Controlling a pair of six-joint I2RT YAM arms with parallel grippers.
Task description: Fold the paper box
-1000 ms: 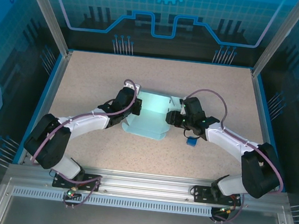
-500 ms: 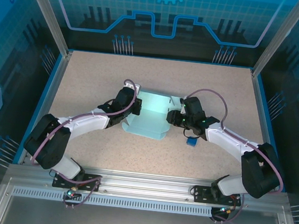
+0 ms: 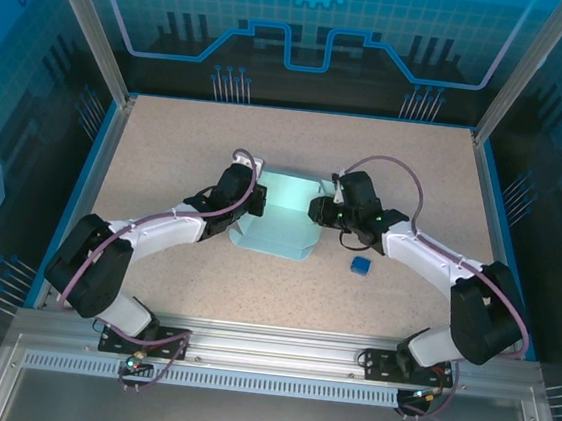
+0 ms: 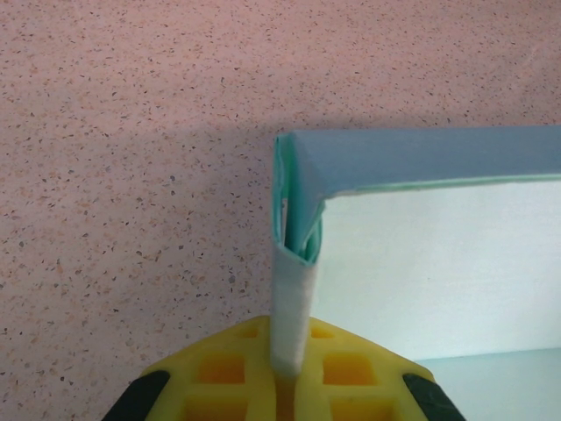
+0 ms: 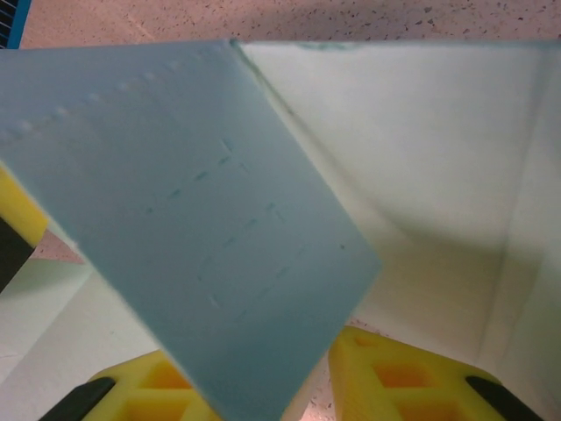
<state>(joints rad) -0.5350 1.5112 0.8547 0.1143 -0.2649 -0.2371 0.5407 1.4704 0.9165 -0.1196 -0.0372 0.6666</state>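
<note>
The paper box (image 3: 280,219) is pale aqua card lying part-folded at the table's middle, with raised side walls. My left gripper (image 3: 252,206) is at its left wall. In the left wrist view the yellow fingers (image 4: 237,377) are shut on that doubled-over wall (image 4: 294,289), which stands upright at a corner of the box. My right gripper (image 3: 319,210) is at the box's right side. In the right wrist view its yellow fingers (image 5: 394,377) stand apart, and a tilted aqua flap (image 5: 219,219) lies across the left one, with the box's pale inner walls (image 5: 421,140) behind.
A tiny dark blue cube (image 3: 360,265) sits on the speckled table (image 3: 188,140) just right of the box, near the right forearm. Metal frame rails and blue walls bound the table on all sides.
My right gripper has shifted a little farther back and left along the box's right side, and its arm has uncovered the dark blue cube. The left arm has held still.
</note>
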